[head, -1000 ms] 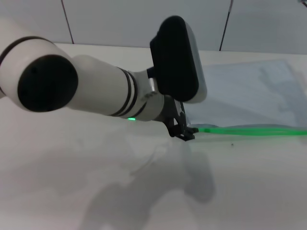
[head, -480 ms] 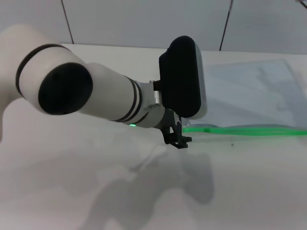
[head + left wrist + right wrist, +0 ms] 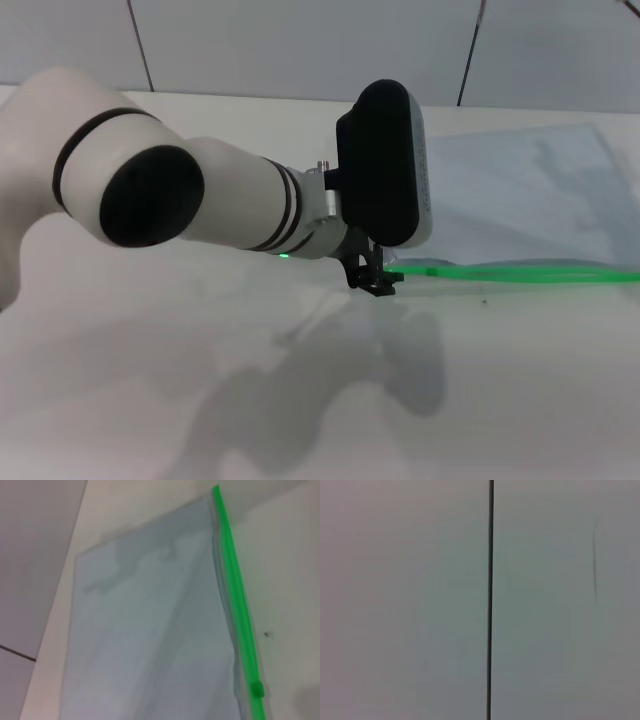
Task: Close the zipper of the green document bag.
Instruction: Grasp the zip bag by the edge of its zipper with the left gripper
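The green document bag (image 3: 520, 195) lies flat on the white table at the right, pale blue-grey and translucent. The zipper (image 3: 520, 271) runs as a bright green strip along the bag's near edge. My left gripper (image 3: 374, 283) hangs low over the table at the strip's left end, just beside it. In the left wrist view the bag (image 3: 150, 630) fills the middle, with the zipper (image 3: 235, 590) along one side. A small darker green slider (image 3: 257, 688) sits on that strip, with nothing around it. My right gripper is out of view.
The left arm's white forearm (image 3: 200, 200) and black wrist housing (image 3: 385, 165) hide the bag's left part in the head view. Grey wall panels (image 3: 300, 45) stand behind the table (image 3: 150, 340). The right wrist view shows only a panel seam (image 3: 490, 600).
My left arm's elbow has swung rightward. The gripper slid a little left along the zipper's end, dipped, and stayed lower beside it. The bag has stayed flat.
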Tool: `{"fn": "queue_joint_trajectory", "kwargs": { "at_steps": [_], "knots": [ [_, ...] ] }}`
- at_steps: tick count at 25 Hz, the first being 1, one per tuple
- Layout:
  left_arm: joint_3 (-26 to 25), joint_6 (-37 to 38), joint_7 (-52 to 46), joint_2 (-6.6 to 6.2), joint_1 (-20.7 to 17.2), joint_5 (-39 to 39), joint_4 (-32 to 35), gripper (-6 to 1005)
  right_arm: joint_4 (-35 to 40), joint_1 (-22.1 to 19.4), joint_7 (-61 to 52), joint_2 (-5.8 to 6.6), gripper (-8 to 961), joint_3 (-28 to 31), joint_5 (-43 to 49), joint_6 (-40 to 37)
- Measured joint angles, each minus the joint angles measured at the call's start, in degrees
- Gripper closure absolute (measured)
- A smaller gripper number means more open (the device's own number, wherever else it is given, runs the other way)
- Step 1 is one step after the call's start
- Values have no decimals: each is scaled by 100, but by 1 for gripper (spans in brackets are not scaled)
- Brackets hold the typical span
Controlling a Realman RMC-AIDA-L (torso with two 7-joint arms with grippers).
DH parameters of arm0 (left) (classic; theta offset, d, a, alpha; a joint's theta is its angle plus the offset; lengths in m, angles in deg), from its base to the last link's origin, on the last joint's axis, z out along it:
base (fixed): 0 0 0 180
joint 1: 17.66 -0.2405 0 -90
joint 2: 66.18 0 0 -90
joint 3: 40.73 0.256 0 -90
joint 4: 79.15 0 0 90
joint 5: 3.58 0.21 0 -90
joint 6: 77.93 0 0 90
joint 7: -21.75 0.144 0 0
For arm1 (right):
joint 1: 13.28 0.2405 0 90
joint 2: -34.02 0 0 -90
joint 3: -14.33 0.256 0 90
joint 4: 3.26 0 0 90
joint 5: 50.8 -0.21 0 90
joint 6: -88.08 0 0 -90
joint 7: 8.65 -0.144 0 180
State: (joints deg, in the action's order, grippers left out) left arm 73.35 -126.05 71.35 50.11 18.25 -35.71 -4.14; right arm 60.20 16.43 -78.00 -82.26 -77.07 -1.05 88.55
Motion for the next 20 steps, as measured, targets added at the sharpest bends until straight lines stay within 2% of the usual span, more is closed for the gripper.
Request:
{"fn": "queue_joint_trajectory", "kwargs": {
  "at_steps": [12, 20],
  "knots": [
    [131, 418, 121, -1, 76, -206, -421, 149, -7, 47, 0, 0, 60, -11, 0, 8],
    [212, 839, 188, 2, 291, -250, -930, 151, -9, 64, 0, 0, 60, -20, 0, 13]
  ]
}}
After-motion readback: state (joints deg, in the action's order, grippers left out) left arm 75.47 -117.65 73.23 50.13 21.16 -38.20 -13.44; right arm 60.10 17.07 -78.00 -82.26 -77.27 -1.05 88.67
